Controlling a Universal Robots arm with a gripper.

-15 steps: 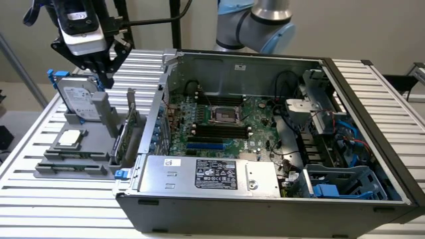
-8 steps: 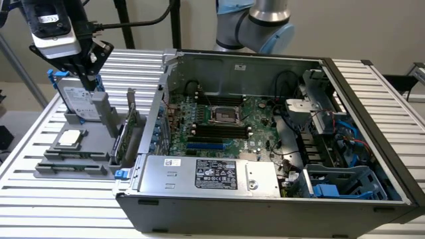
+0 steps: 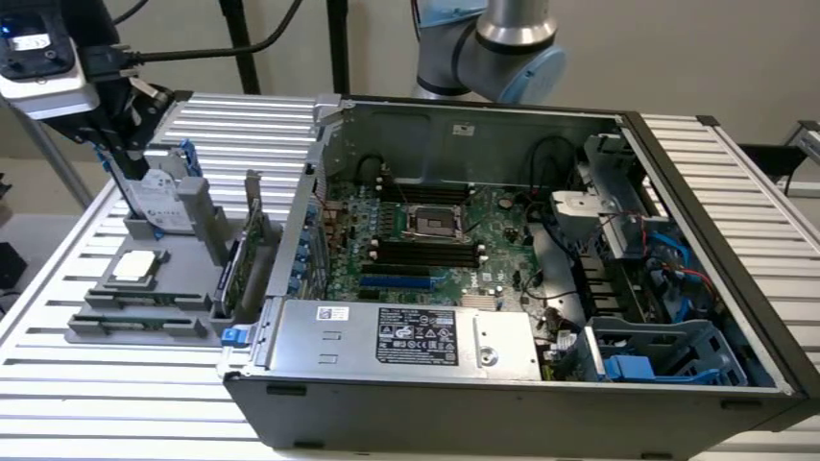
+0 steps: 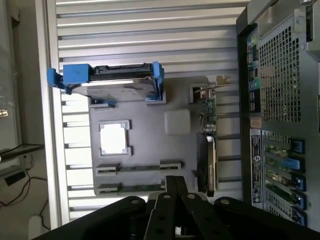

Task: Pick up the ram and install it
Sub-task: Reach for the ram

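1. The hand (image 4: pixel 176 187) is hanging above the grey tray (image 4: pixel 150 145), its fingers pressing together with nothing between them.
2. One ram stick (image 4: pixel 137 168) and a second ram stick (image 4: pixel 131 188) are sitting in parallel slots along the tray edge farthest from the hard drive (image 4: pixel 115 80), both apart from the hand.
3. The tray is resting on the slatted desk (image 3: pixel 129 394), near the edge at the exterior view's left, just beside the open computer case (image 3: pixel 513 403).
4. A silver processor chip (image 4: pixel 114 139) is lying between the drive and the sticks.
5. An expansion card (image 4: pixel 210 125) is standing along the tray side facing the case.
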